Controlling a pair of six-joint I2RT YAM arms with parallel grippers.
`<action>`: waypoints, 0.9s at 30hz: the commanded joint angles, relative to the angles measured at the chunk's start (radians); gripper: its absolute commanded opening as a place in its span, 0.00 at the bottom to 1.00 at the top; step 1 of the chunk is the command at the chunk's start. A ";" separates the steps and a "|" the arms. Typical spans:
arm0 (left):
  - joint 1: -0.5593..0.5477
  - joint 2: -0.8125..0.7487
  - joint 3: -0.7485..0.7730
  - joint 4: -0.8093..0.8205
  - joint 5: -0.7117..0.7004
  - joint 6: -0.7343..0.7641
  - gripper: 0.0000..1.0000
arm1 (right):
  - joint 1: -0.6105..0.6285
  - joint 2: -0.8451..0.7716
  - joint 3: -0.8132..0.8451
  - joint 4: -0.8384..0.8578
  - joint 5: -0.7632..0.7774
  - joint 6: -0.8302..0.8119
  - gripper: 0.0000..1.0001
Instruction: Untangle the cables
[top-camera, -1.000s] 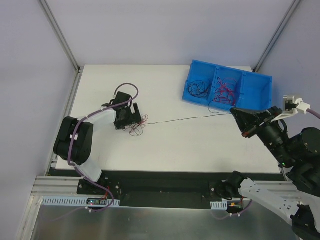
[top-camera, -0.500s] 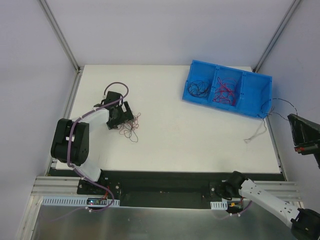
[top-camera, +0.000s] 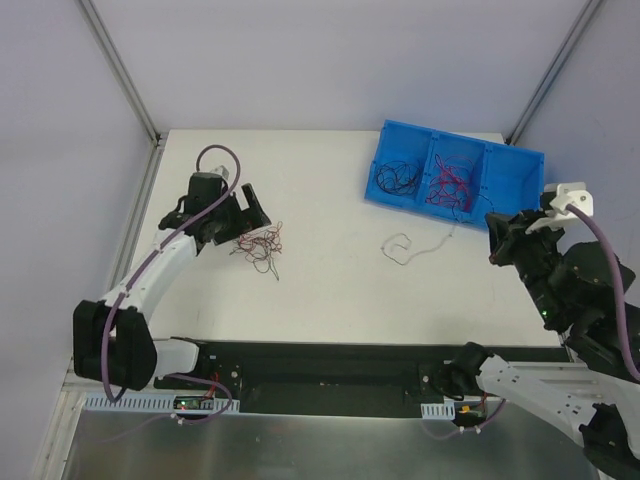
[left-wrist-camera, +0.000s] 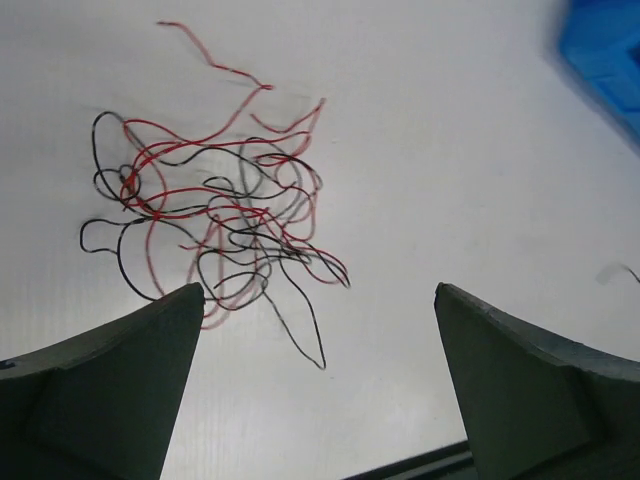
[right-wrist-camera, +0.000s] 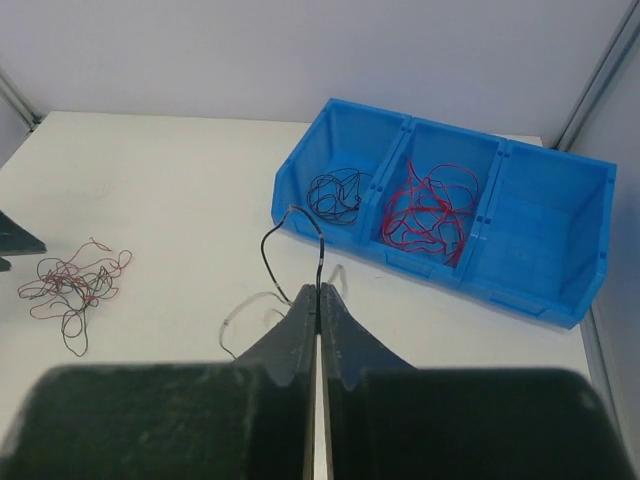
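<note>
Right gripper (right-wrist-camera: 318, 290) pinched shut on one black cable (right-wrist-camera: 265, 250), just near of the blue bin (right-wrist-camera: 540, 300).
My left gripper (left-wrist-camera: 315, 298) hangs wide open, holding nothing, over the tangle of red and black cables (left-wrist-camera: 215, 215) at the table's (top-camera: 330, 300) left.

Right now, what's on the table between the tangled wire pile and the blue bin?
In the top view, the curled loose end of the right gripper's black cable shows between the tangle and the blue bin; otherwise bare table.

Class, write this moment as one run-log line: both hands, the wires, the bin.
left hand: open, near red-and-black wire tangle | right hand: shut on one black wire | blue bin: black wires left compartment, red wires middle
</note>
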 joint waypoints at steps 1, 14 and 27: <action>0.002 -0.122 0.100 -0.074 0.152 0.063 0.99 | 0.001 0.034 -0.022 0.107 0.044 -0.025 0.01; -0.036 -0.132 0.523 -0.164 0.419 0.166 0.99 | -0.172 0.349 0.275 0.089 0.044 -0.047 0.00; -0.137 -0.041 0.344 -0.183 0.198 0.333 0.98 | -0.730 0.654 0.724 0.026 -0.154 0.009 0.00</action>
